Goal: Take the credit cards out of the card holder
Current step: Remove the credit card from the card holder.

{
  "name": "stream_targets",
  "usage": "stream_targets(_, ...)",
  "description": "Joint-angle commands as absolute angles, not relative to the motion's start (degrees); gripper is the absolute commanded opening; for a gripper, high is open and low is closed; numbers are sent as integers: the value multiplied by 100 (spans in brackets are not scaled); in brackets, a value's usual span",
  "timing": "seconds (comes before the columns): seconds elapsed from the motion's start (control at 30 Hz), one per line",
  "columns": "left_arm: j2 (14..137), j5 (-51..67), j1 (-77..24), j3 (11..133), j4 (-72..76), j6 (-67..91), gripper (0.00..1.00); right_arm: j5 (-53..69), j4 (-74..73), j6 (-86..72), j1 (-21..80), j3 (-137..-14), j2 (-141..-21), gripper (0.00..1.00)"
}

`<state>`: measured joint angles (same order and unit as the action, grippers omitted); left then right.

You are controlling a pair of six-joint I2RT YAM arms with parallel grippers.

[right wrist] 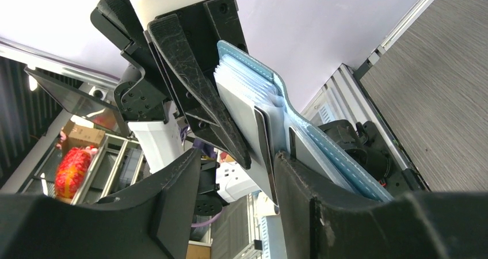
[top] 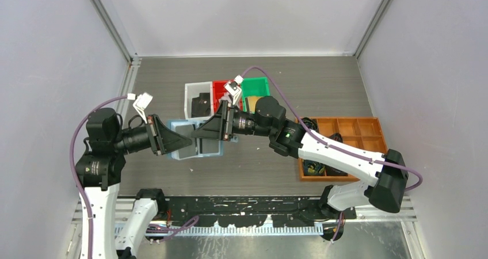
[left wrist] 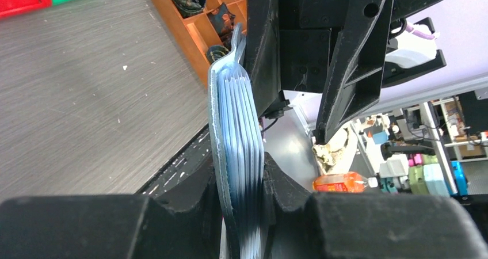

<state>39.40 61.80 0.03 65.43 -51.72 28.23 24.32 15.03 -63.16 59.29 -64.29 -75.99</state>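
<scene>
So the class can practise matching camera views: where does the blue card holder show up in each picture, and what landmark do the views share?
Top external: card holder just left of centre, pale blue.
Left wrist: card holder at centre, edge-on, running bottom to top.
Right wrist: card holder upper centre, its slots fanned.
Shared landmark: the grey table, in all three.

Grey wood-grain table [top: 322,92], pale walls [top: 46,52]
</scene>
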Motion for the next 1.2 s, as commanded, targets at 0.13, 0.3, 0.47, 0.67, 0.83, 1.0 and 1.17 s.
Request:
stream_targets(0.13,3795,7005,-53,6556,-4223,3656,23,2271,1898,-6419,5975,-6264,-7866,55)
stream_targets(0.3,3724,6789,-53,6364,-3898,3900,36,2253,2149,-6650,5974,-6330,-8117,50)
stream_targets(0.47,3906,6701,-53,6451,-4191,3722,45,2132,2406,-7045,5923,-6293,-8335,40)
stream_targets(0.67,3787,6571,-53,6455,-4269,3484,10,2167,3149,-7523,5852,-5909,-8276,36)
stream_targets(0.83,3700,6388,-53,6412,-4155,3444,4,2391,3416,-7598,5846,-5694,-8084,38)
stream_targets(1.0,3750,6480,-53,6454,-4050,3541,3,2656,3773,-7618,5851,-5306,-7825,39)
stream_targets(1.17,3746,6721,-53,6426,-3834,3760,0,2962,4665,-7983,5852,-4984,-7842,37)
